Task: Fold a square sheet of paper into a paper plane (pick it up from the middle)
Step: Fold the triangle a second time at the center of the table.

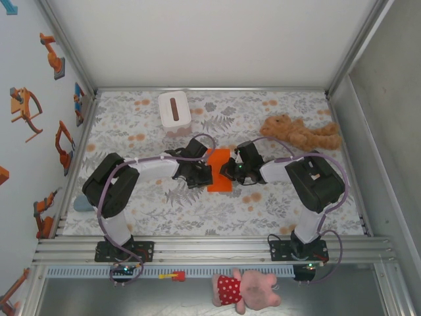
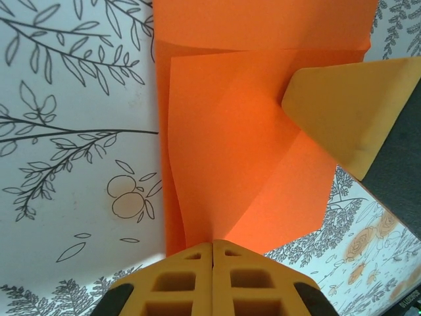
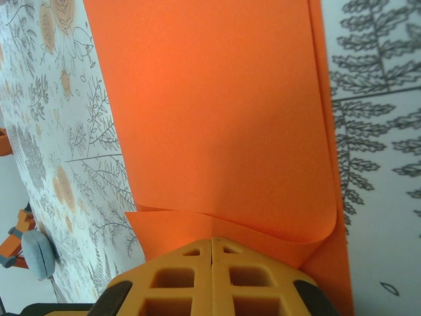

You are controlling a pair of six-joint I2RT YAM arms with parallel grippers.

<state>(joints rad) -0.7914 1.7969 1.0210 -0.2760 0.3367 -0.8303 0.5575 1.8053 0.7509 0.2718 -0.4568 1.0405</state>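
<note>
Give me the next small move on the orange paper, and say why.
Probably: slide the shut right fingers along the fold to press it flat, the shut left fingers pinning the other side. The square sheet of paper is folded over, yet its folded edge near the right fingers bulges rounded, not creased.

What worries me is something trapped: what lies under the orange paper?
The folded orange paper rests on the floral table cover, which shows around its edges. The patch beneath is covered and cannot be seen.
</note>
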